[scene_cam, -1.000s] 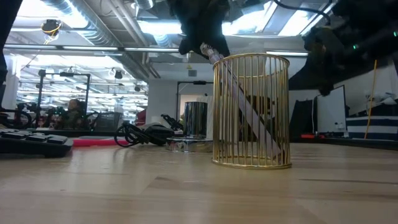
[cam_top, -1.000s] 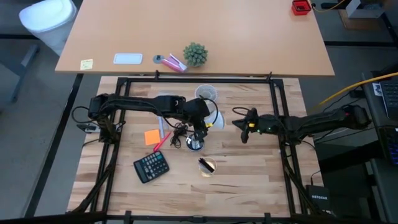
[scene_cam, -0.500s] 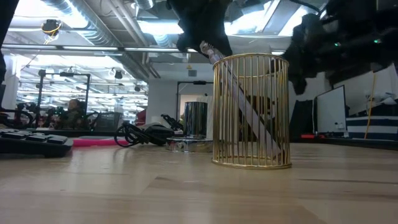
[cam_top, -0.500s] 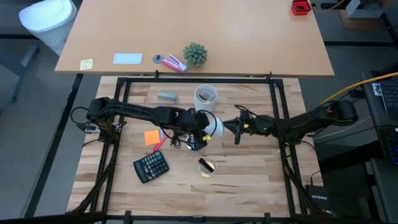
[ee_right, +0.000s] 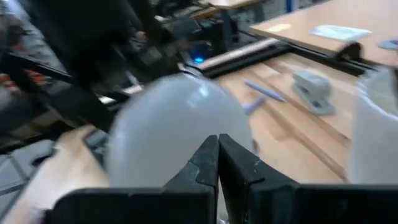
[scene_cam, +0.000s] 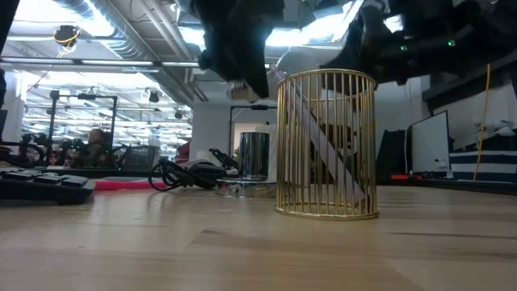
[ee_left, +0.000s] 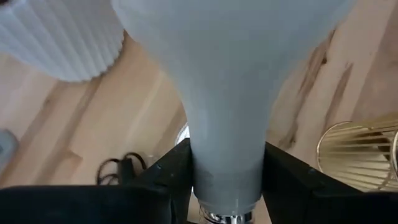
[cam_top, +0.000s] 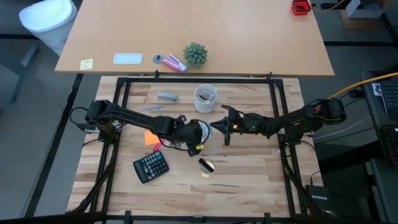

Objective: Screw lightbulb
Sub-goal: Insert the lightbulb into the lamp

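The left gripper (ee_left: 227, 186) holds the lightbulb (ee_left: 230, 93) by its narrow neck, one dark finger on each side just above the grey metal screw base; in the high view the left gripper (cam_top: 194, 138) sits near the table's middle, with the white lightbulb (cam_top: 203, 129) showing at its tip, between the calculator (cam_top: 151, 167) and the pale ribbed cup (cam_top: 206, 98); the gold wire basket (cam_top: 207, 166) stands just in front of it. The right gripper (ee_right: 218, 163) is pinched fully closed on nothing, its tips right at the bulb's round dome, touching or just short of it.

The bulb looks light, hard, smooth and brittle; glass like this is likely to slip or crack under a hard squeeze, so the neck near the metal base seems the safest hold, with gentle pressure and no sideways levering.

Compared with a second earlier, the right gripper (cam_top: 225, 129) has reached in from well apart to right beside the bulb, while the left arm has drawn the bulb slightly toward its own side; neither gripper's opening has changed.
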